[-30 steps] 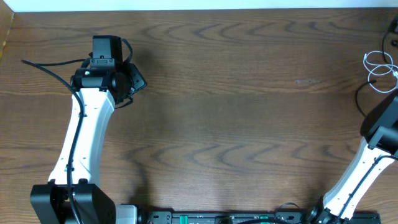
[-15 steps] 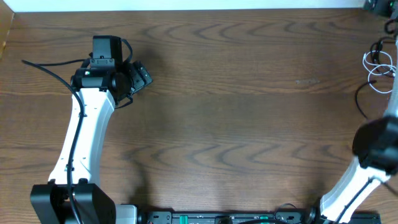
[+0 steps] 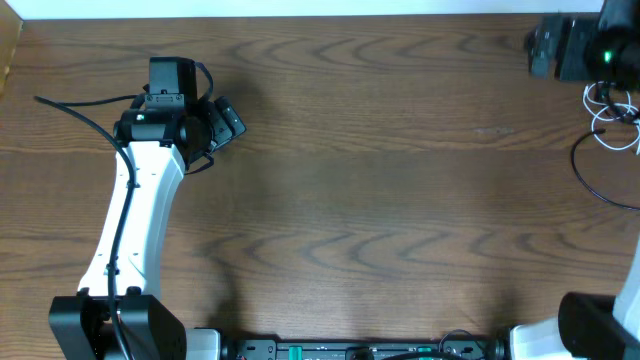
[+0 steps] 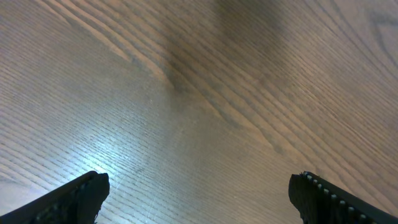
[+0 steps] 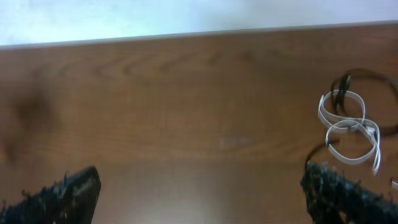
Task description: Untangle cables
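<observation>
Desk [image 3: 380, 200] stretches wide between our two arms, its far edge ahead of the right end effector [image 5: 199, 193], whose jaws stand wide apart on nothing. Our left end effector [image 4: 199, 193] gapes likewise over wood. Cables [image 5: 347, 122], white and black tangled, lie to the right end effector's right.

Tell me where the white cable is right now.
In the overhead view the white cable lies in loops at the far right edge of the table, near the back, overlapping the black cable.
</observation>
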